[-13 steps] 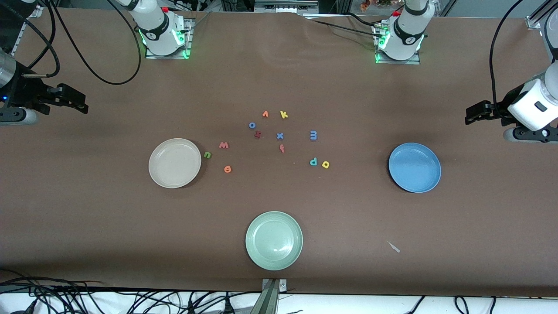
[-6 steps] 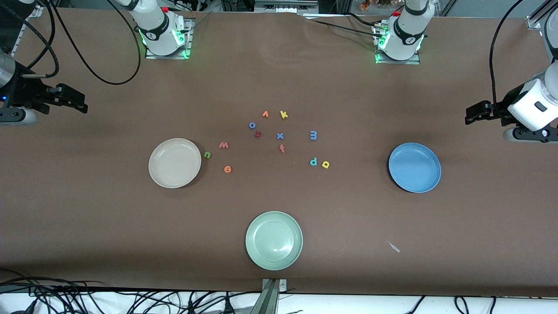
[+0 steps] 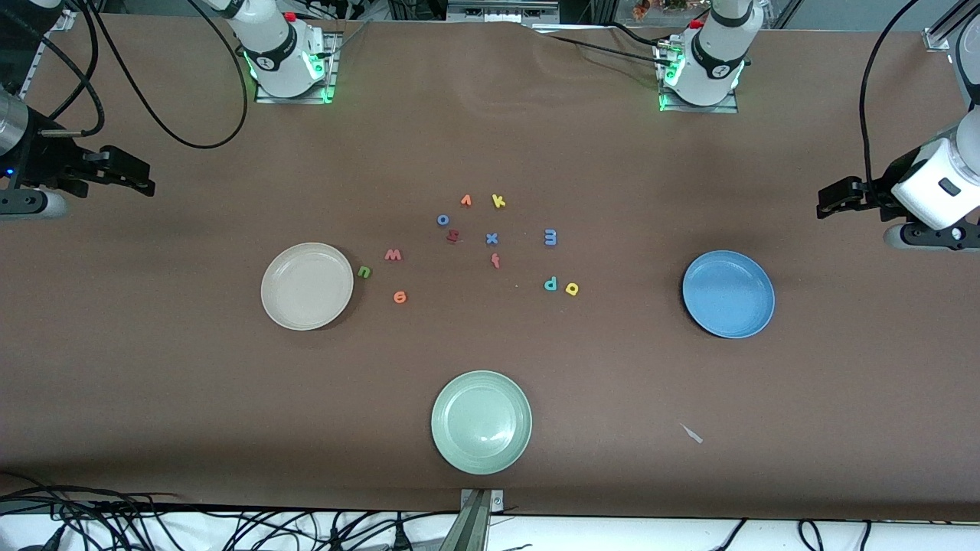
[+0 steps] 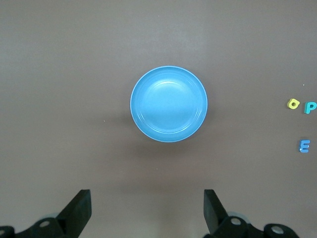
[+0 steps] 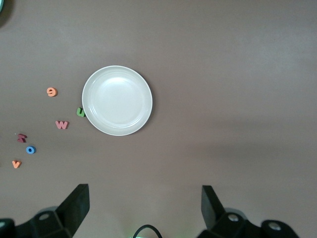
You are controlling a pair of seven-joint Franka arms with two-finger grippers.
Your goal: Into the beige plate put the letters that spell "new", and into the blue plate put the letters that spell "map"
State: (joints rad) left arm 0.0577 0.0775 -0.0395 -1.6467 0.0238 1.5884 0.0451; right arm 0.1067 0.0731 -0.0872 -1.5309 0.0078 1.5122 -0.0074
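Observation:
The beige plate (image 3: 269, 295) (image 5: 117, 100) lies toward the right arm's end of the table. Beside it are the green n (image 3: 364, 272) (image 5: 80, 112), red-pink w (image 3: 393, 255) (image 5: 62, 124) and orange e (image 3: 400, 297) (image 5: 51, 91). Toward the left arm's end sits the blue plate (image 3: 693, 306) (image 4: 169, 104). The periwinkle m (image 3: 550, 237) (image 4: 304, 146), teal p (image 3: 550, 284) (image 4: 310, 107) and yellow a (image 3: 572, 288) (image 4: 293, 104) lie between it and the table's middle. Both plates hold nothing. My right gripper (image 3: 144, 186) (image 5: 143, 206) and left gripper (image 3: 825, 202) (image 4: 147, 208) hang open and hold nothing, each over its own end of the table.
A pale green plate (image 3: 481, 422) sits nearest the front camera. Spare letters cluster mid-table: orange v (image 3: 465, 200), yellow k (image 3: 498, 201), blue o (image 3: 442, 220), blue x (image 3: 491, 239) and two darker red letters (image 3: 452, 236). A small white scrap (image 3: 693, 434) lies near the front edge.

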